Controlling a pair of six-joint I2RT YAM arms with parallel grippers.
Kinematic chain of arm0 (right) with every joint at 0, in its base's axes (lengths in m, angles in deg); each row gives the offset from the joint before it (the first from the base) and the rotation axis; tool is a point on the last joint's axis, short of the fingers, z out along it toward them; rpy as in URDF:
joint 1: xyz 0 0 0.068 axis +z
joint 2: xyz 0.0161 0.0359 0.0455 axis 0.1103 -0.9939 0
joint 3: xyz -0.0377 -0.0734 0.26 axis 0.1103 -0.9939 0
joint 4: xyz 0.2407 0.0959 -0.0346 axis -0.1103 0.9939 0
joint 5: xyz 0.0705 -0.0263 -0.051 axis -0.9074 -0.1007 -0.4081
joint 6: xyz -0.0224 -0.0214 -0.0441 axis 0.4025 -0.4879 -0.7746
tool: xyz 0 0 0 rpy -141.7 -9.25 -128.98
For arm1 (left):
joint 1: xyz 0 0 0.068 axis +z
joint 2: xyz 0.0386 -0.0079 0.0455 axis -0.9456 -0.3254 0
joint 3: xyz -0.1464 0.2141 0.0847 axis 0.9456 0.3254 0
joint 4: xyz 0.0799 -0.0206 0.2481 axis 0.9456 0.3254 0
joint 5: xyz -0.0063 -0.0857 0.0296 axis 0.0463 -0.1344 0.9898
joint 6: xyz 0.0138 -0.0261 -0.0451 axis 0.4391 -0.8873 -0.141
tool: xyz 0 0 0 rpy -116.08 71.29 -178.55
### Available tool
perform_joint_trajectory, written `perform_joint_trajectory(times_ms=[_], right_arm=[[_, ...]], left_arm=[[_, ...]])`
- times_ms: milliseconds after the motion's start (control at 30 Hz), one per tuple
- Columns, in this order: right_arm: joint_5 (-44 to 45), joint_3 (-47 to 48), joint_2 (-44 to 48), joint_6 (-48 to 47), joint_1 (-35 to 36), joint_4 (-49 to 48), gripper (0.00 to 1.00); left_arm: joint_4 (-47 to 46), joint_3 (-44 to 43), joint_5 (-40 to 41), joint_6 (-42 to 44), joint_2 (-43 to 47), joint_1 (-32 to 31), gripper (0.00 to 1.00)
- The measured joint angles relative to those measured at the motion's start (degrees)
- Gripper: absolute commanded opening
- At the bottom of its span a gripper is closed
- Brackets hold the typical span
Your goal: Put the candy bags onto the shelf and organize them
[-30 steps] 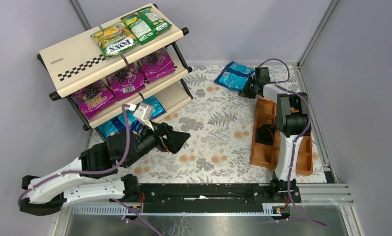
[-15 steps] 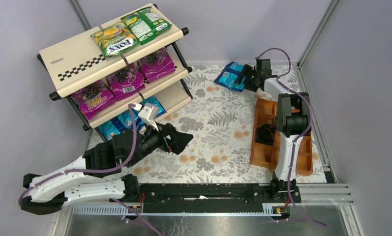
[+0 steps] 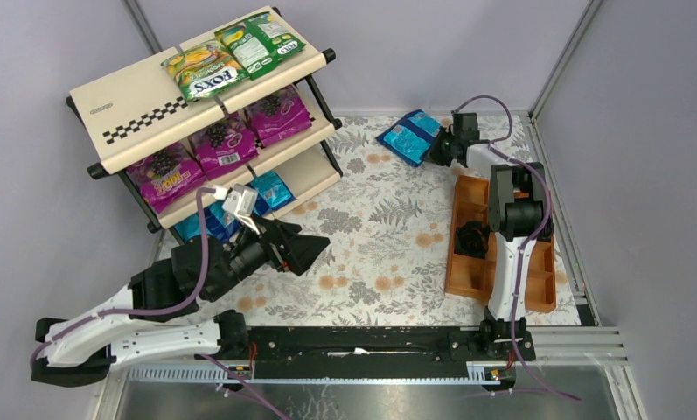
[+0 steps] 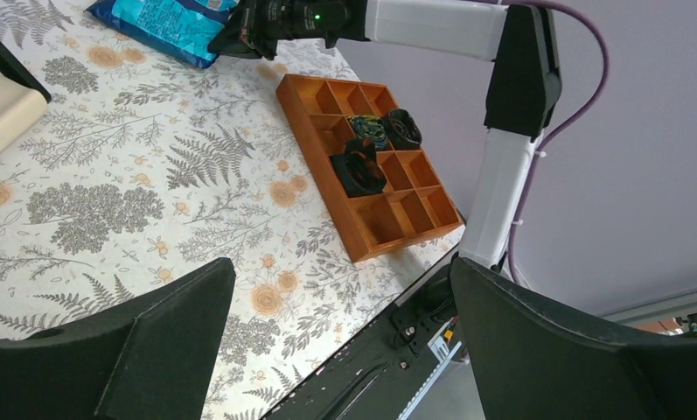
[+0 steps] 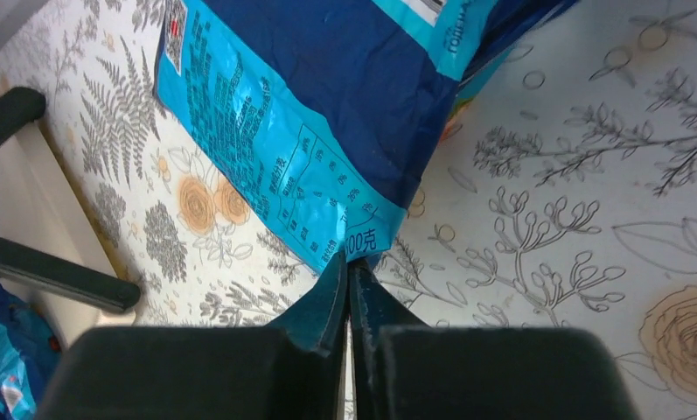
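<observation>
The only packet seen off the rack, a bright blue glossy candy bag (image 3: 407, 136), lies at the far side of the floral-patterned table (image 3: 379, 227). It is well apart from the three-tier shelf of cream boards with checkered stripes on a black tube frame (image 3: 126, 98). The right gripper (image 3: 435, 147) reaches it low and at a slant. In the wrist view its fingers (image 5: 318, 319) are pressed together on the bag's near corner, pinching the thin crimped edge rather than the puffy middle; that looks a sensible hold, since the flat seam gives narrow fingers something to bite while the slippery body would likely squirt out. The left gripper (image 3: 314, 248) hovers above the table just in front of the shelf's lowest tier, its fingers (image 4: 152, 350) spread wide with nothing between them, facing across toward the right arm as if ready to receive the bag (the shelf stands on the left arm's side, probably beyond the right arm's easy reach). The rack is sorted by colour: green-yellow packets (image 3: 206, 72) on top, magenta packets (image 3: 224, 140) in the middle, blue packets (image 3: 270, 188) at the bottom, so this one probably belongs on the bottom board. The orange-brown wooden compartment tray (image 3: 471, 262) beside the right arm holds dark coiled items (image 4: 362, 171) and seems to play no part.
</observation>
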Motion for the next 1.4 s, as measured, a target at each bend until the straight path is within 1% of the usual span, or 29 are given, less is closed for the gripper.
perform_joint_trajectory(times_ms=[233,433,567,700,800,833,867,967,1033,1100,1200,1233,1300,1400], right_arm=[[-3.65,-6.58,4.37,-1.79,0.61,-1.36,0.00],[-4.39,-22.34,16.44,-3.30,3.65,-3.43,0.00],[-4.33,-32.17,23.80,-3.52,9.29,-5.84,0.01],[-5.16,-41.42,28.63,-2.32,18.08,-10.49,0.02],[-7.23,-48.22,31.12,0.46,24.52,-15.47,0.05],[-8.09,-50.23,31.87,1.49,26.25,-16.87,0.08],[-8.87,-51.67,32.41,2.27,27.32,-17.90,0.13],[-11.52,-56.52,34.60,4.76,29.18,-21.81,0.40],[-12.04,-59.63,37.42,5.57,29.31,-22.95,0.56],[-10.51,-61.24,41.86,5.29,29.29,-20.85,0.68],[-4.57,-60.74,50.14,3.80,29.27,-15.04,0.95],[-1.88,-60.28,52.89,3.43,29.27,-12.81,0.99],[7.06,-58.90,59.84,2.38,29.27,-6.67,1.00],[17.51,-57.86,68.46,1.68,28.94,-0.92,1.00]], left_arm=[[-0.09,0.55,0.02,0.02,-1.90,0.00,0.99],[-0.94,2.38,-0.02,0.04,-3.74,0.00,0.99],[-2.80,2.54,-0.22,0.24,-6.99,0.00,0.99],[-4.09,2.54,-0.57,0.37,-9.97,0.00,0.99],[-6.14,3.37,-1.31,0.50,-12.11,0.00,0.99],[-6.67,3.80,-1.60,0.50,-12.59,0.00,0.99],[-7.30,4.37,-1.88,0.50,-13.14,0.00,0.99],[-8.57,5.55,-2.60,0.46,-14.58,0.00,0.99],[-9.33,6.03,-3.10,0.37,-15.67,0.00,0.99],[-9.53,6.27,-3.52,0.20,-16.90,0.00,0.99],[-9.77,6.32,-3.80,-0.02,-18.78,0.00,0.99],[-9.75,6.34,-3.87,-0.02,-19.34,0.00,0.99],[-9.81,6.40,-3.91,-0.11,-21.11,0.00,0.99],[-10.54,6.86,-4.13,-0.09,-24.70,0.00,0.99]])
